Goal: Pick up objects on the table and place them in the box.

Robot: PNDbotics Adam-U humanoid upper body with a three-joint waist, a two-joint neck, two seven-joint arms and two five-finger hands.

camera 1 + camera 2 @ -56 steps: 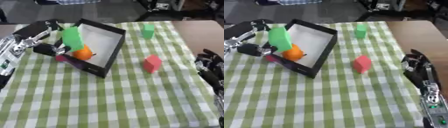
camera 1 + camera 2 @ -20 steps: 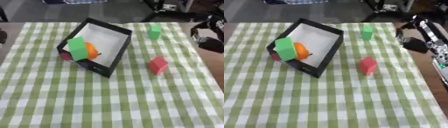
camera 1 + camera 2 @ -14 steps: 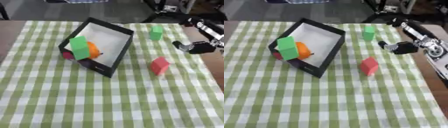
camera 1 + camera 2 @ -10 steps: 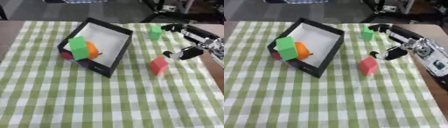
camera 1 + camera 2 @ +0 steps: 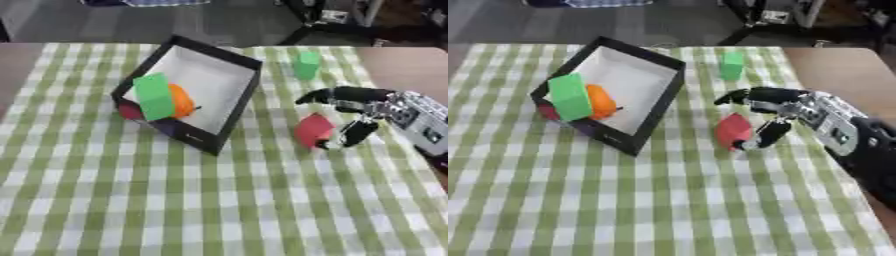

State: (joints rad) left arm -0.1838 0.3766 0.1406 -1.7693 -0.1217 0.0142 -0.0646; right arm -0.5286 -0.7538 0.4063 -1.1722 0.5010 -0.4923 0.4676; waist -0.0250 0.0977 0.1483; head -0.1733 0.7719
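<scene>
Leaning red block (image 5: pixel 312 130) at right hand (image 5: pixel 357 111)

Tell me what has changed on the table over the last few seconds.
The left hand has drawn away from the box and out of view. The right hand has come in from the right, its fingers now spread around the red block, not clearly gripping it. The green block on the cloth stayed put, while the one the left hand held now rests in the box.

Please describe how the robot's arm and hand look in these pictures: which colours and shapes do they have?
Only the right hand shows. Its fingers are black, slender and segmented. Behind them the forearm is a silver-grey block with small dark spots, turning black toward the picture's edge. No cables or readable markings can be seen.
</scene>
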